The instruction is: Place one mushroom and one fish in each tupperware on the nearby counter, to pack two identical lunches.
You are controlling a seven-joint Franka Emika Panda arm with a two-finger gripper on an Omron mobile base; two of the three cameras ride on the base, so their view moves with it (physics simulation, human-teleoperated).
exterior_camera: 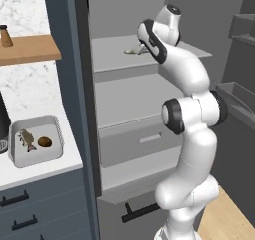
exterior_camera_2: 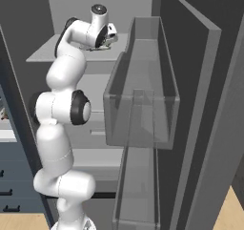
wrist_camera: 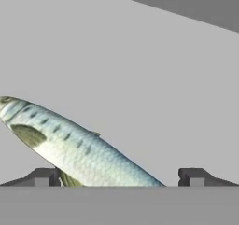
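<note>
Nearest to the hand camera we find the gripper [wrist_camera: 119, 177] with its jaws spread wide and nothing clamped between them. A silvery fish [wrist_camera: 74, 147] lies slantwise on the grey fridge shelf [wrist_camera: 140, 79], its lower end reaching down between the two fingertips [wrist_camera: 44, 176] (whether it touches either one we cannot tell).

From the left base camera, we see the arm [exterior_camera: 191, 134] reaching into the open fridge, the hand at the upper shelf [exterior_camera: 114, 52], where the fish [exterior_camera: 133, 50] shows just beside it.

Farther left, on the off-white counter [exterior_camera: 50, 172], one tupperware [exterior_camera: 35, 142] holds a second fish [exterior_camera: 26, 140] and a brown mushroom [exterior_camera: 44, 142], lying side by side.

Beyond, a wooden wall shelf [exterior_camera: 30, 50] carries a small brown bottle [exterior_camera: 5, 36].
</note>
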